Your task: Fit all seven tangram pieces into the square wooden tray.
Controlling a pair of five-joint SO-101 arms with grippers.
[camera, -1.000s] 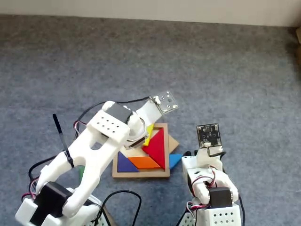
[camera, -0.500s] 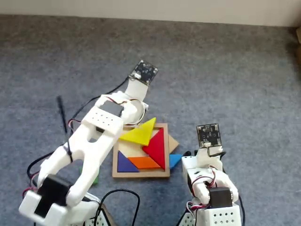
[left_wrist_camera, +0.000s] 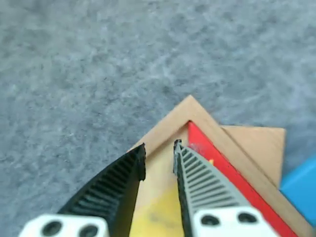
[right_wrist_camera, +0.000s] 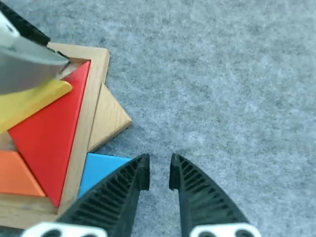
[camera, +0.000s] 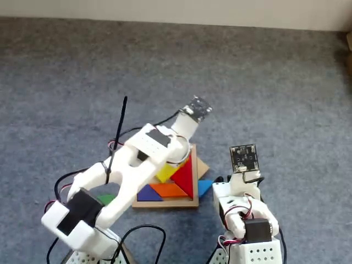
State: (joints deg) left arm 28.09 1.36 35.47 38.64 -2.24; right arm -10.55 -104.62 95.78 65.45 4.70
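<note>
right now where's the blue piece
In the high view the blue piece lies on the carpet outside the tray, at its right edge, next to the plain wooden piece and just left of the right hand.

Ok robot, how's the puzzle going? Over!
Left gripper at tray corner, over yellow piece. Right gripper open, empty. Still outside: blue piece, tan piece, green piece.

Rough, fuzzy grey carpet [left_wrist_camera: 98, 59]; the square pale wooden tray [left_wrist_camera: 190, 109] shows bare matt grain; the red triangular piece [right_wrist_camera: 49, 123] and yellow triangular piece [right_wrist_camera: 29, 103] look smooth, painted; the left gripper [left_wrist_camera: 159, 150] is ribbed matt plastic.
</note>
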